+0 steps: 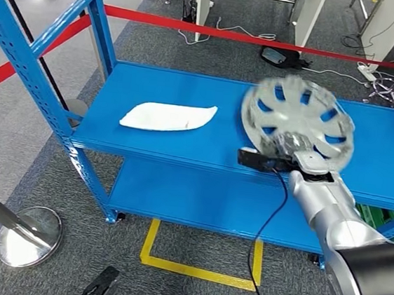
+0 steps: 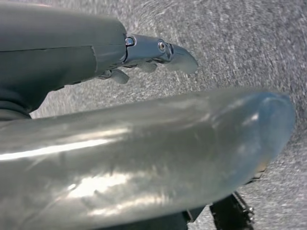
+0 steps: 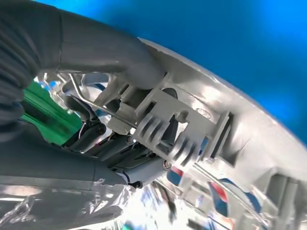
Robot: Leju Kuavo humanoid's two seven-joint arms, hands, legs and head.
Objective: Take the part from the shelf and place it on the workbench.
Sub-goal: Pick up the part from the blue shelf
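On blue shelf: one white part; right hand grips one hubcap.

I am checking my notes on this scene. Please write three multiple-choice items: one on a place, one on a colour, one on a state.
1. Where does the white part lie?
A. on the upper level of the shelf
B. on the floor
C. on the lower level

2. What colour is the shelf?
A. green
B. blue
C. yellow

3. What is the right hand doing?
A. hanging with nothing in it
B. pressing on the white part
C. holding the silver wheel cover

Key: 1 A, the white part lies flat on the upper blue board. 2 B, boards and posts are blue. 3 C, the silver wheel cover is lifted and tilted above the shelf, and the right wrist view shows the fingers around its edge.
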